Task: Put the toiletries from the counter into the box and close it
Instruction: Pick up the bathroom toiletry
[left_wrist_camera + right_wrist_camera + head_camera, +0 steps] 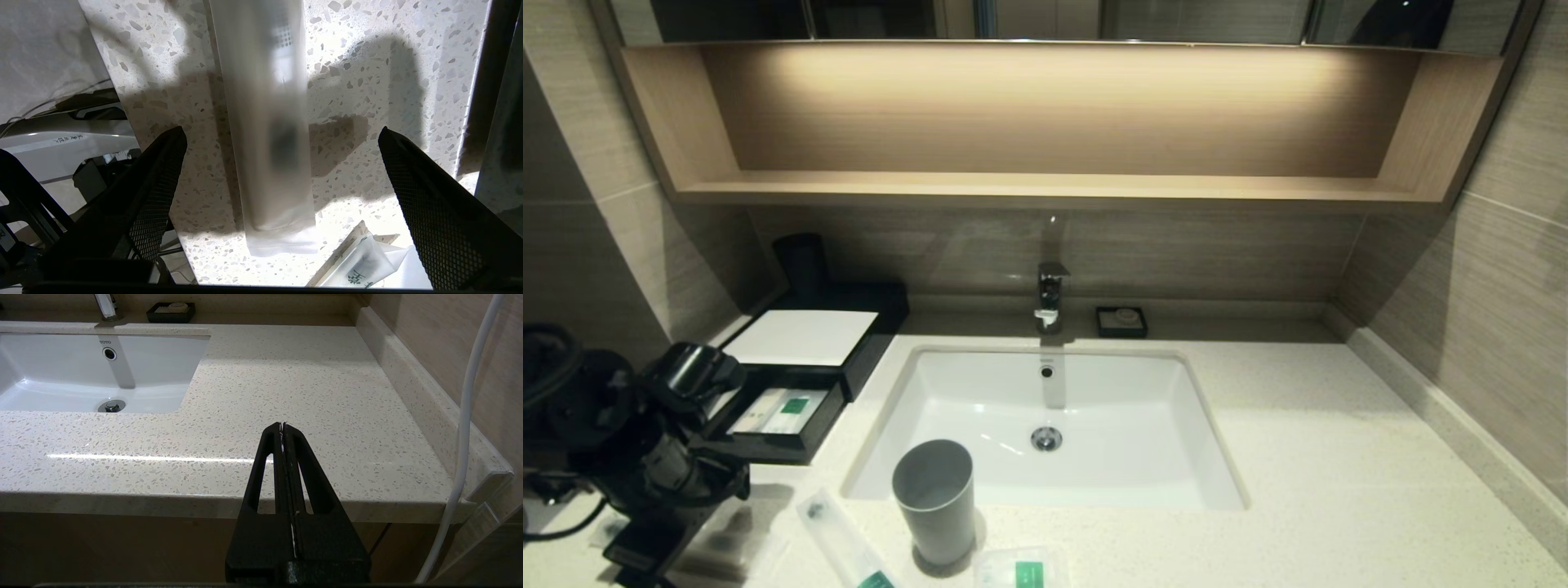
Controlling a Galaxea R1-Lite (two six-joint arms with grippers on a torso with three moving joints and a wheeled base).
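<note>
L gripper (282, 139) low over front-left corner of counter (1298, 457), jaws spread wide, nothing between them but air. Directly under it, centred in the gap: long narrow packet (265, 122), translucent wrap, lying flat on the speckled stone, apart from both fingers (155, 175). Crumpled bit of wrapper w/ green print (363, 265) just beside that packet's near end, lying on the stone.

In head view: L arm at lower left, gripper itself hard to make out there. Box (805, 336) at back-left of counter, white top panel, front drawer (776, 416) pulled out; packets w/ green label (783, 411) lying inside drawer. Second long packet (841, 543) on counter in front of sink (1045, 425), slanted, just left of grey cup (934, 500). Small squarish packet (1023, 569) w/ green label at front edge, just right of cup's base. Cup upright, at sink's front rim.

Soap dish (1121, 322) behind sink, right of tap (1050, 296). Dark cup (800, 263) behind box.

R gripper (282, 426) parked off front-right edge of counter, jaws pressed together, holding nothing.
</note>
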